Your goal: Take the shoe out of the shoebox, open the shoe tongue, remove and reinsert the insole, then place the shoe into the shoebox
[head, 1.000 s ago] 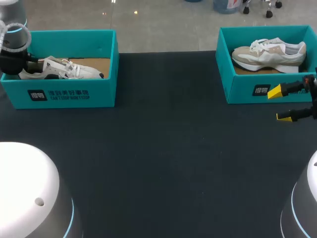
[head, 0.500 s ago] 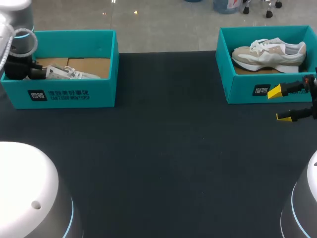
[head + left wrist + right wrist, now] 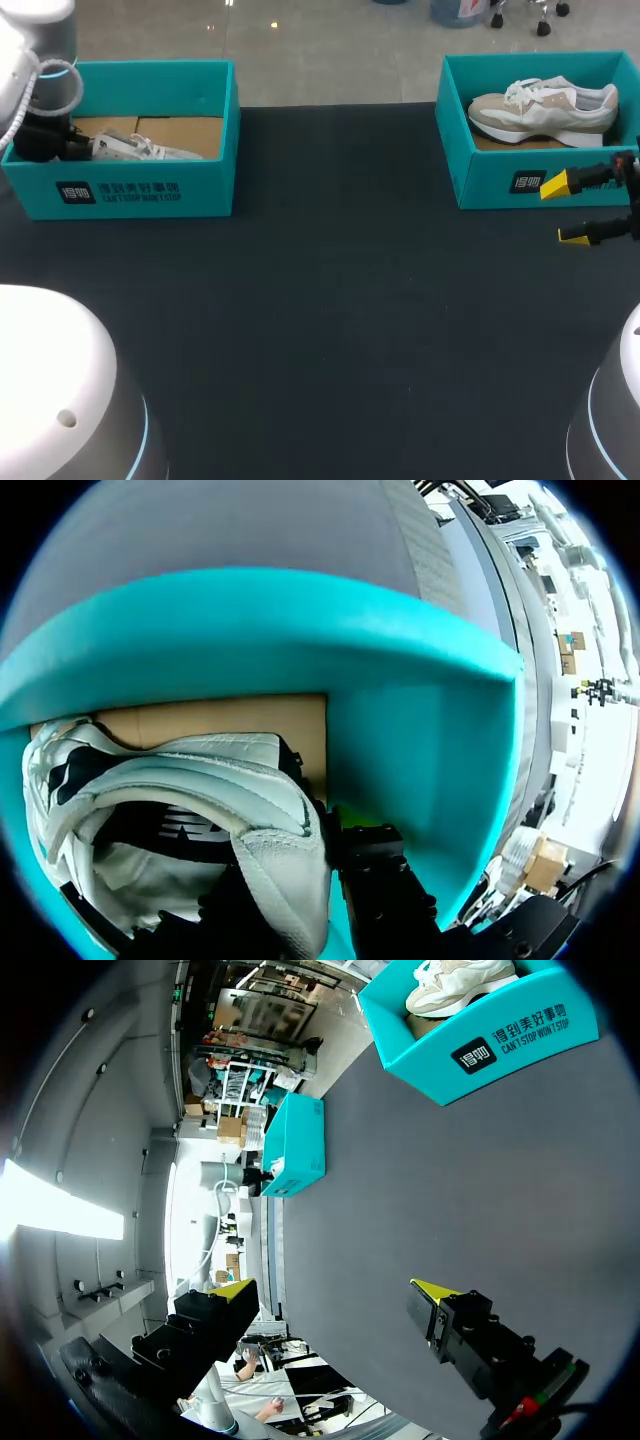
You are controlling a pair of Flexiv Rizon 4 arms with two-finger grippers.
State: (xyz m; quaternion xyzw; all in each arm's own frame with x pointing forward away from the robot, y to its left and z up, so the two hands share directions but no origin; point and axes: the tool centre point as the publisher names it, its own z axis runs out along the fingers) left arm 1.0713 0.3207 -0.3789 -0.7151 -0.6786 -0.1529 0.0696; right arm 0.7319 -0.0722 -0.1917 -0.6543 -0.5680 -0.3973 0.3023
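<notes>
Bright, even light from overhead. The dark worktop point(image 3: 330, 300) takes it flat and matte. Left shoebox point(image 3: 150, 190): inner walls a shade darker than the front. Left wrist view: white shoe point(image 3: 200, 780) lit on top, its opening in deep shadow. Right wrist view: right shoebox point(image 3: 480, 1030) front brightly lit.

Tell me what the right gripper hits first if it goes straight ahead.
Nothing near: the right gripper points across bare table toward the far teal shoebox, likely first in line, though depth is unclear.
</notes>
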